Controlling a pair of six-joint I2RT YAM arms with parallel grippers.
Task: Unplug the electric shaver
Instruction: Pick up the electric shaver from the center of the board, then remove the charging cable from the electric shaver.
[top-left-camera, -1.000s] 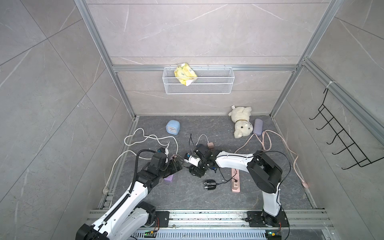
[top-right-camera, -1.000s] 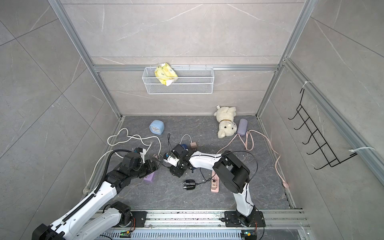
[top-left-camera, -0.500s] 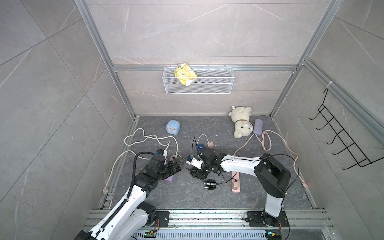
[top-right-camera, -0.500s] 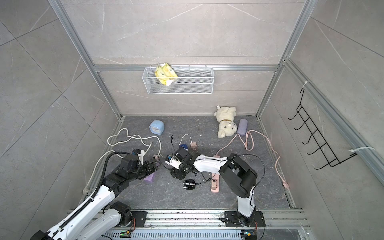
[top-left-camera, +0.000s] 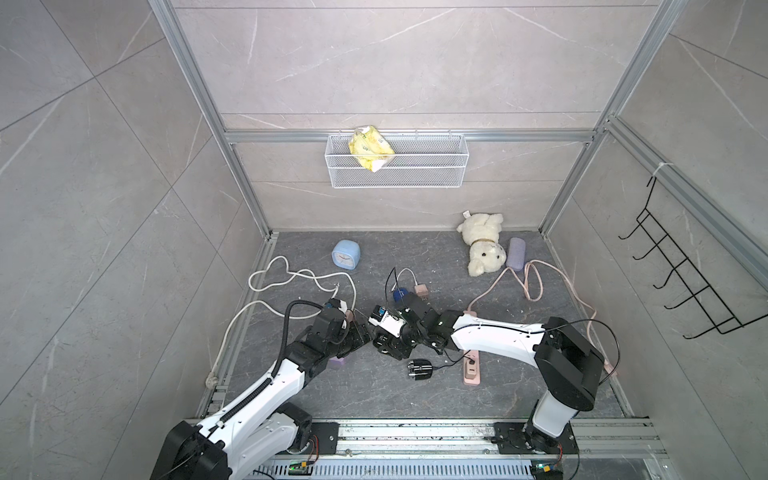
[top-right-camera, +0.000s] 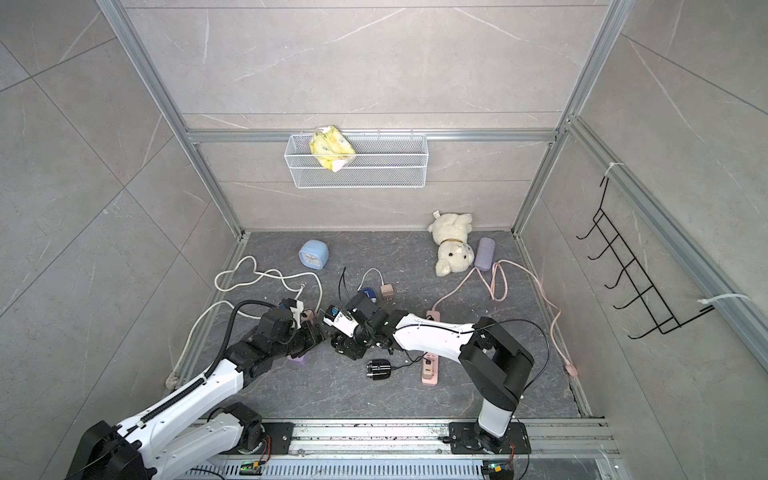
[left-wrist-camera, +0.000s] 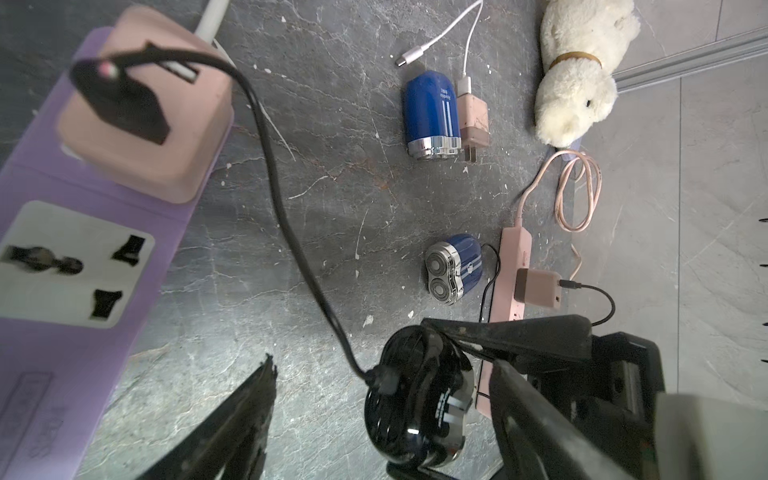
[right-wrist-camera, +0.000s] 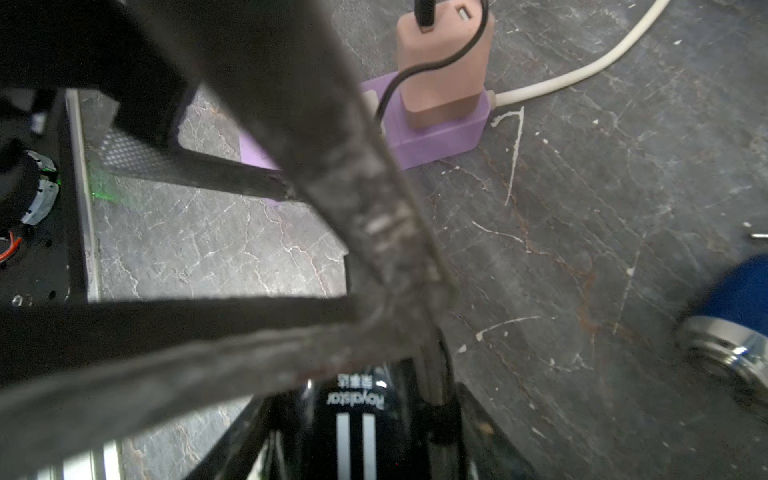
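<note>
Left arm (top-left-camera: 274, 386), right arm (top-left-camera: 494, 338) stretched low, meeting near floor (top-left-camera: 436, 249) centre. Right gripper (right-wrist-camera: 363, 399) pinched on glossy black shaver (left-wrist-camera: 415, 399); left gripper (left-wrist-camera: 380, 365) spread around it. Cable (left-wrist-camera: 291, 232) plugged in.

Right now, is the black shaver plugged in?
Plugged in: its black cable runs from the shaver into the pink adapter seated in the purple strip.

We identify the left arm (top-left-camera: 270, 382) and right arm (top-left-camera: 494, 338): white shells, black joints; a ribbed black hose (top-left-camera: 285, 332) serves the left.
</note>
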